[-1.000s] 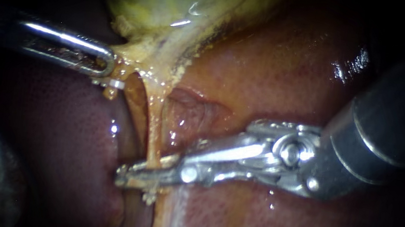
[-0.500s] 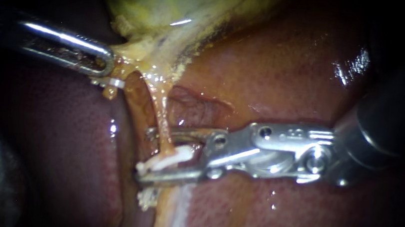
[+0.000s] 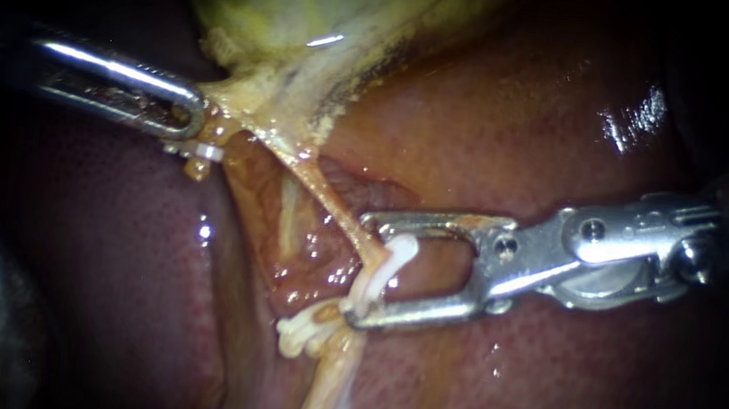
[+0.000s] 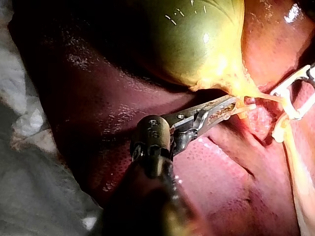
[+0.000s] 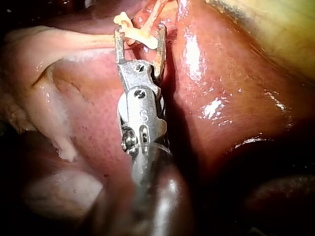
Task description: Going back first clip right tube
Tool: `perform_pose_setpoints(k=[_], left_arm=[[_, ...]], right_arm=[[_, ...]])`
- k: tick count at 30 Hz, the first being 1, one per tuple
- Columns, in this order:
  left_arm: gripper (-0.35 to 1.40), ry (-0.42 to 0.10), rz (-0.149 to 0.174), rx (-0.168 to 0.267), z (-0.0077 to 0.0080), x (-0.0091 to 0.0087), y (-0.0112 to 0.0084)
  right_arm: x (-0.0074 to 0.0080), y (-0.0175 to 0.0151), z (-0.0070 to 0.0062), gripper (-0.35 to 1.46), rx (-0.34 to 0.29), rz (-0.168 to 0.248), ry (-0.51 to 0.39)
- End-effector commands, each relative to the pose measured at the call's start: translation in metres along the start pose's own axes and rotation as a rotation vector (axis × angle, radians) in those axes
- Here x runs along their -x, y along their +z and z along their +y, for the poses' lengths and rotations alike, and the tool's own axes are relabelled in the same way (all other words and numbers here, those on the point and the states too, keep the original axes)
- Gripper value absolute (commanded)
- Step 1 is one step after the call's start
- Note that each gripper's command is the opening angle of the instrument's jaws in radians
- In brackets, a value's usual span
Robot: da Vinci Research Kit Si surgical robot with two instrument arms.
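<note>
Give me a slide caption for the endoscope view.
Right instrument, jaws open, at a white clip on the tube; left instrument grips the gallbladder.

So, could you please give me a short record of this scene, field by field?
left instrument: jaws shut on the gallbladder at its lower edge
right instrument: jaws open, with the clip at their tips
clip: white, sitting on the tube
tube: thin strand running from the gallbladder down to the clip, over the liver

bright centre, dark edges, glare on liver point(image 3: 517, 130).
</note>
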Motion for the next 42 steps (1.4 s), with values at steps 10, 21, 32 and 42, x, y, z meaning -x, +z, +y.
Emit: perform_pose_setpoints(k=[10, 21, 32, 42], left_arm=[[-0.35, 0.001, 0.000, -0.001, -0.0001, 0.0001, 0.0001], [-0.35, 0.000, 0.001, -0.001, -0.0001, 0.0001, 0.0002], [-0.35, 0.000, 0.001, -0.002, 0.0000, 0.0000, 0.0004], [-0.35, 0.000, 0.002, -0.003, 0.0000, 0.0000, 0.0004]], right_arm=[[0.0001, 0.0002, 0.0001, 0.50, 0.005, -0.002, -0.004], [0.0018, 0.0087, 0.0006, 0.50, -0.038, -0.019, 0.030], [0.0021, 0.0113, 0.0004, 0.50, -0.041, 0.017, 0.132], [0.0029, 0.0129, 0.0005, 0.50, -0.043, 0.040, 0.180]])
